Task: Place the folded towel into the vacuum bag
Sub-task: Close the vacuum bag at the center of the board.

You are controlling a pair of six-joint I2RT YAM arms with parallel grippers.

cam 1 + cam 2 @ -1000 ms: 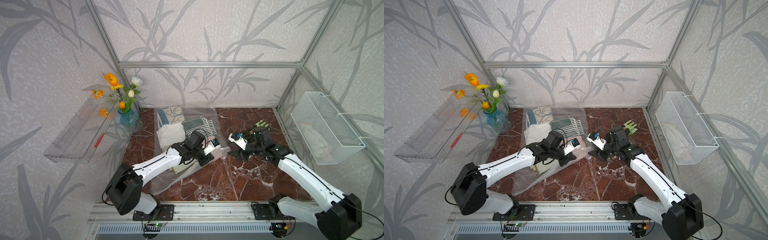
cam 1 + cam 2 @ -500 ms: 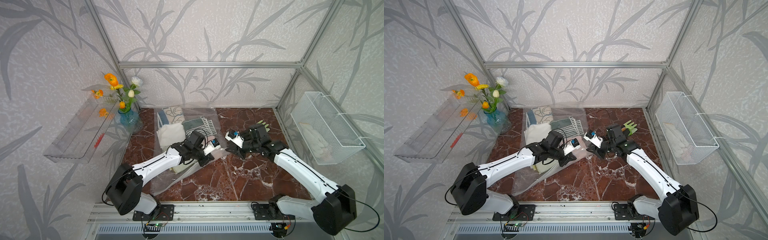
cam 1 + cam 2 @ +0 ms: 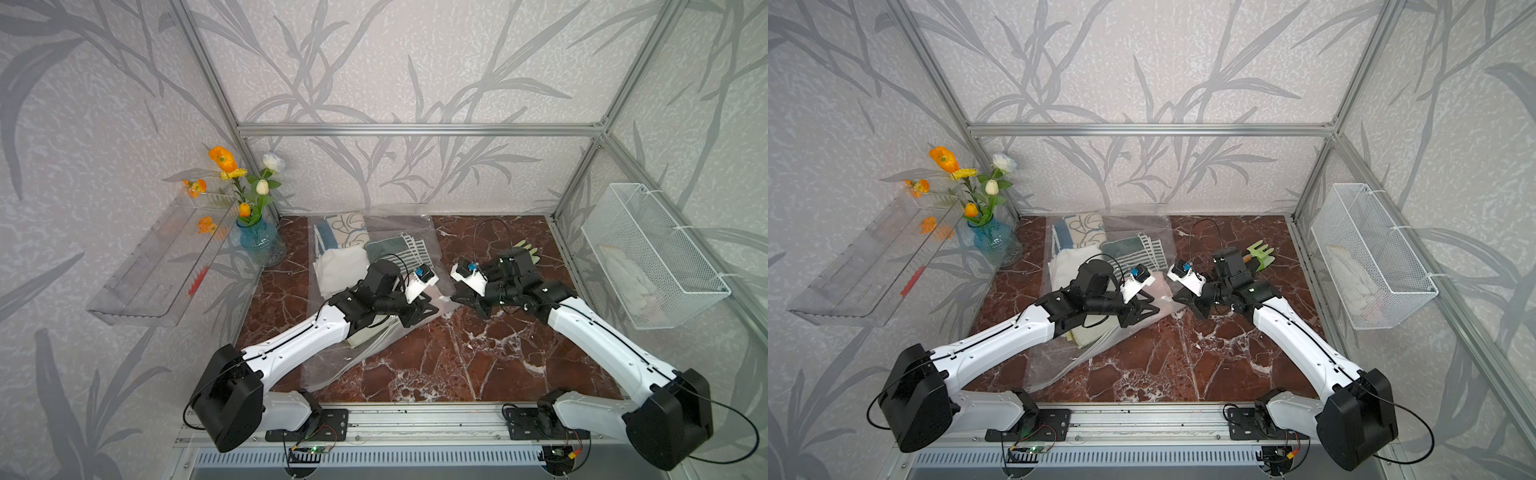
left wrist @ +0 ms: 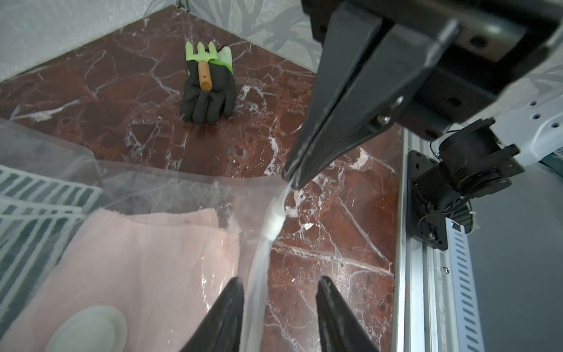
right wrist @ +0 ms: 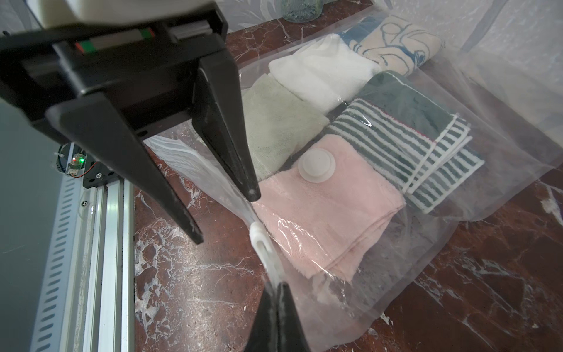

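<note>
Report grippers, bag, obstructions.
Right gripper shut on vacuum bag edge. Left gripper open astride that edge. Pink towel inside bag. Glove and rake clear of bag.

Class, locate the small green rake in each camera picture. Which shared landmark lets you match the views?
In a top view: green rake back right, partly behind the right arm.
In a top view: rake back right, beside that arm.
Left wrist: rake lying on the black glove.
Right wrist: not in it.
Shared landmark: the vacuum bag.

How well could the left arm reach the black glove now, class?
Probably not easily: the glove lies beyond the right gripper, which is shut on the vacuum bag, with that arm's wrist crowding it.
</note>
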